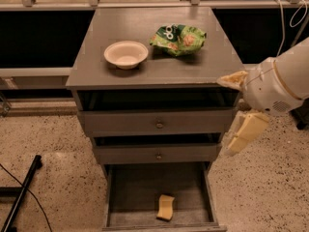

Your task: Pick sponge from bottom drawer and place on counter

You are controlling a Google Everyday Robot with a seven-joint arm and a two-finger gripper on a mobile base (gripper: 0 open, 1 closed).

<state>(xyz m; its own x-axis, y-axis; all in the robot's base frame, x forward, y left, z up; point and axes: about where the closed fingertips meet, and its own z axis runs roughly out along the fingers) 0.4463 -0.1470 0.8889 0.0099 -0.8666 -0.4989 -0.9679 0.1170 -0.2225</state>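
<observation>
Hand (240,106) hovers just off the front right corner of the desk (96,37), its fingers spread wide and empty. The sponge (166,207) lies in the open bottom drawer (135,192), near its front edge.

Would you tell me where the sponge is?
The sponge lies in the open bottom drawer, near its front; the gripper hangs right of the cabinet.

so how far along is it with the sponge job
Done: the bottom drawer stands open. In hand: the gripper hangs open and empty off the right front corner of the counter. Left: grasp the sponge lying on the drawer floor and set it on the counter.
</observation>
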